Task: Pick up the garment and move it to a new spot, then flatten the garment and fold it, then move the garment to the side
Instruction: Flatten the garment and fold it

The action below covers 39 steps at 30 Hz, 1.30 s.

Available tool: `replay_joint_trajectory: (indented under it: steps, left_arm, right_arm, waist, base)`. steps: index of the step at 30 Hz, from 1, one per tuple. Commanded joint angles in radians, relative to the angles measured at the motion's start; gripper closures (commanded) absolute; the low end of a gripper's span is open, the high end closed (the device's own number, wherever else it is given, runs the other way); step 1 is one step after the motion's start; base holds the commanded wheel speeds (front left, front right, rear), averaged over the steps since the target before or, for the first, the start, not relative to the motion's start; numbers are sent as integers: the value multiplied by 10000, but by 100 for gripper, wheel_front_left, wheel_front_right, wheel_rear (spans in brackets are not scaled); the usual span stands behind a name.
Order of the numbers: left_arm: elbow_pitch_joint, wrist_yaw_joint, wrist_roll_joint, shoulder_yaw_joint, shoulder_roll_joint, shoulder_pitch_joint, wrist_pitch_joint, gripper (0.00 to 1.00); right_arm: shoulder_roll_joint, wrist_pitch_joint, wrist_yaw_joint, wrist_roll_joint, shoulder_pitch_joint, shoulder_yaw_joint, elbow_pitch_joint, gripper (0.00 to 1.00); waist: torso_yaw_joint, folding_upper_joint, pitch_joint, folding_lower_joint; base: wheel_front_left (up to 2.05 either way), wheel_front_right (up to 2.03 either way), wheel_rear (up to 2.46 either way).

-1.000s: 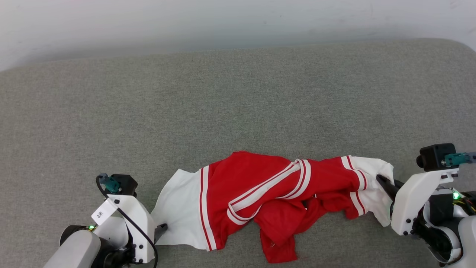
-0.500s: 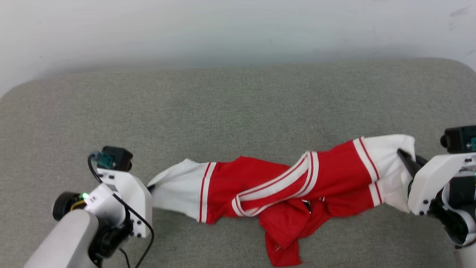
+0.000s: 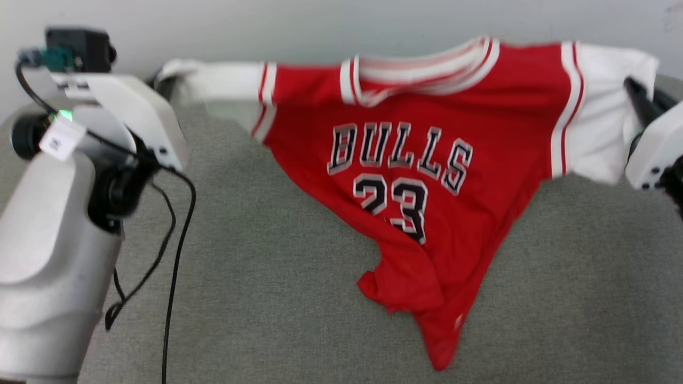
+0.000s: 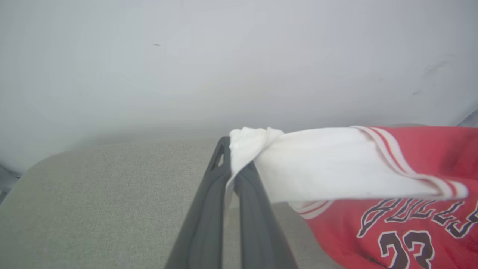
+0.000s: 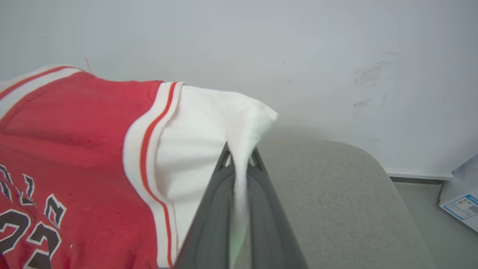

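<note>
Head view, soft bright-red jersey garment (image 3: 496,138), printed "BULLS" and "23" in black letters, held above grey woven cushion (image 3: 267,288), left gripper (image 4: 232,168) and right gripper (image 5: 239,160) each closed on one white sleeve.

The garment (image 3: 480,106), a red jersey lettered BULLS 23, hangs stretched front-out, white sleeves toward 9 and 3 o'clock, crumpled hem drooping toward 6 o'clock.
</note>
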Motion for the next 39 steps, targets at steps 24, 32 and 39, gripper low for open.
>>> replay_joint_trajectory:
  steps: [24,32,39]
  left_arm:
    - [3499,-334,1037,852,39,-7757,-2992,100]
    - [4808,-870,668,1121,-56,-8127,-3893,100]
    - [6205,-1547,371,1013,-438,-7247,-4593,100]
  right_arm:
    - [-481,-2456,-14,-1030,-8633,912,3139,100]
    - [-230,-3221,-14,-726,-9522,1731,4338,100]
    - [24,-3955,-13,-214,-8853,2487,5535,100]
  waist:
    - [-405,0,3693,-1]
    - [-436,0,4319,-1]
    - [-315,0,4282,-1]
  base:
    - [0,0,0]
    - [0,0,0]
    - [0,0,0]
